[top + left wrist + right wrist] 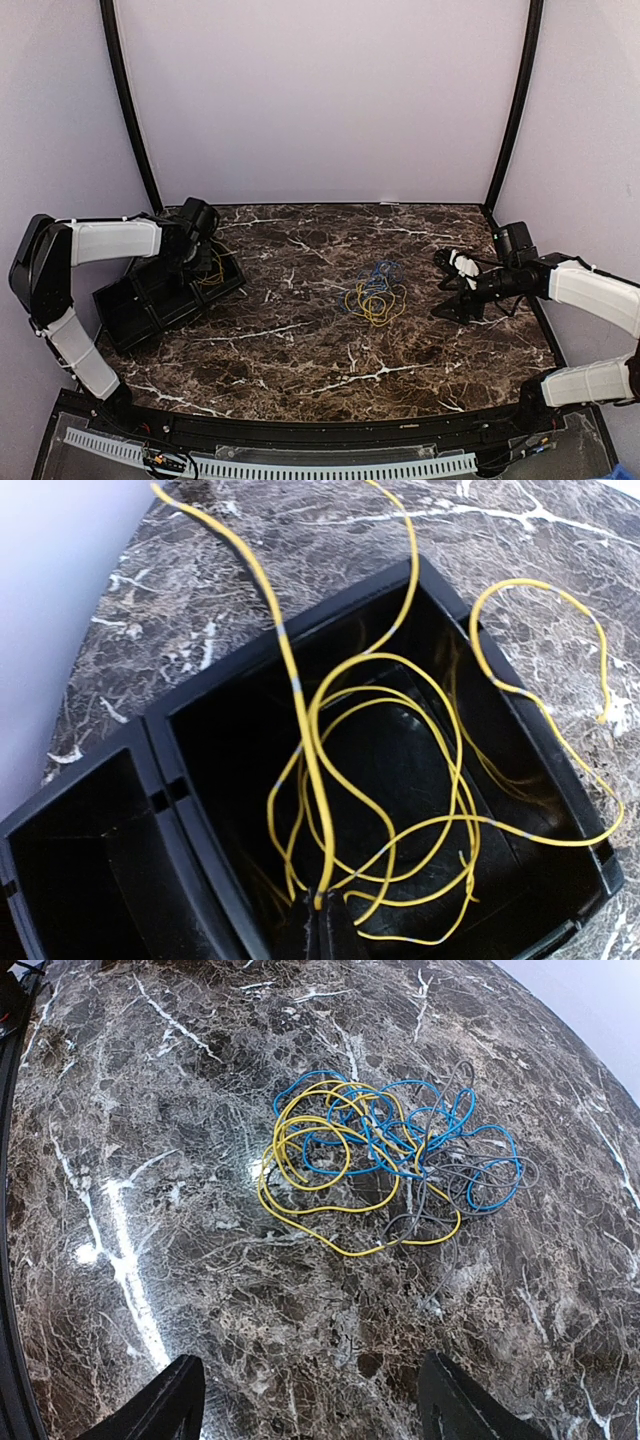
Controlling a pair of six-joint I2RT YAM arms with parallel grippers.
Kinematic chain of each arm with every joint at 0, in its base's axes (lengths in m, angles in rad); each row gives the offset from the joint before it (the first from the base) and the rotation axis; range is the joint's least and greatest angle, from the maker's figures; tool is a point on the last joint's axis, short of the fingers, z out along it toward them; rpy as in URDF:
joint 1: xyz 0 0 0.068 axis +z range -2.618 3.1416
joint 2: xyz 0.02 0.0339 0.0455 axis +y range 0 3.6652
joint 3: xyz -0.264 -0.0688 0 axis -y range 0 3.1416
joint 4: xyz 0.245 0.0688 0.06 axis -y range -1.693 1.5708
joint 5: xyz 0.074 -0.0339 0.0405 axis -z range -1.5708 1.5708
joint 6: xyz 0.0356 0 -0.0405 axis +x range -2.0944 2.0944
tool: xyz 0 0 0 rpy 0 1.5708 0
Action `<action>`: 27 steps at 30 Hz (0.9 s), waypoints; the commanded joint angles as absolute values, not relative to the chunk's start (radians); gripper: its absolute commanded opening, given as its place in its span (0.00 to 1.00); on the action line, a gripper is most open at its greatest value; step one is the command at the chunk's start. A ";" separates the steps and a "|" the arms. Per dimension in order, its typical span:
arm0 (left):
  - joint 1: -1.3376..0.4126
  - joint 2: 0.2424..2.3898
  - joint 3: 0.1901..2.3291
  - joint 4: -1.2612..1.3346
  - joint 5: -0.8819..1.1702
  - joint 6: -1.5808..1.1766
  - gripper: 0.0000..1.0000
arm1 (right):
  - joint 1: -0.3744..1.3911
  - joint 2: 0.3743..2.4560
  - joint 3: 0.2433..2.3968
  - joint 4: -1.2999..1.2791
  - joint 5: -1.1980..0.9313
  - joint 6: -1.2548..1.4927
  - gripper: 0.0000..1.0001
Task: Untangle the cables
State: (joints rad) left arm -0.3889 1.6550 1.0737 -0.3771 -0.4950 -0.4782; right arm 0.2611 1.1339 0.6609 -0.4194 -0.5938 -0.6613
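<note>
While the left claw (325,925) clenches a yellow cable (296,685) looping in the black bin (160,780) beneath, the right claw (310,1400) gapes released, tangled cables (385,1155) lying ahead, untouched.

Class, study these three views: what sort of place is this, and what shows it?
Likely a robot lab test cell: plain walls enclose a marble-patterned table, two robot arms are bolted at its near edge, and a tangle of cables lies mid-table.

You will find the tangle (375,293) at the middle of the table (300,365). The bin (150,300) lies to its left. One cable (380,810) sits in the compartment nearest the tangle, trailing over the rim.
</note>
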 commanded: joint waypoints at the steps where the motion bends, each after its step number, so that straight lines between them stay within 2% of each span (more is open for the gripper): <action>1: -0.378 1.569 1.070 -0.388 -0.558 -0.468 0.00 | 0.259 1.127 0.685 -0.414 -0.596 -0.669 0.75; 10: -0.377 1.470 1.042 -0.379 -0.536 -0.402 0.00 | 0.259 1.127 0.684 -0.415 -0.596 -0.673 0.75; 16: -0.376 1.361 0.932 -0.168 -0.294 -0.342 0.00 | 0.259 1.130 0.686 -0.415 -0.592 -0.674 0.75; 22: -0.376 1.388 0.933 -0.066 -0.197 -0.369 0.00 | 0.259 1.125 0.684 -0.417 -0.595 -0.675 0.75; 27: -0.376 1.495 1.055 -0.103 -0.197 -0.390 0.00 | 0.259 1.133 0.686 -0.418 -0.593 -0.675 0.75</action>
State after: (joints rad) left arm -0.3794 1.4403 0.9798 -0.1246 -0.2367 -0.3767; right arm 0.2611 1.1339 0.6609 -0.4202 -0.5930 -0.6685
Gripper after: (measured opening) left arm 0.013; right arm 0.753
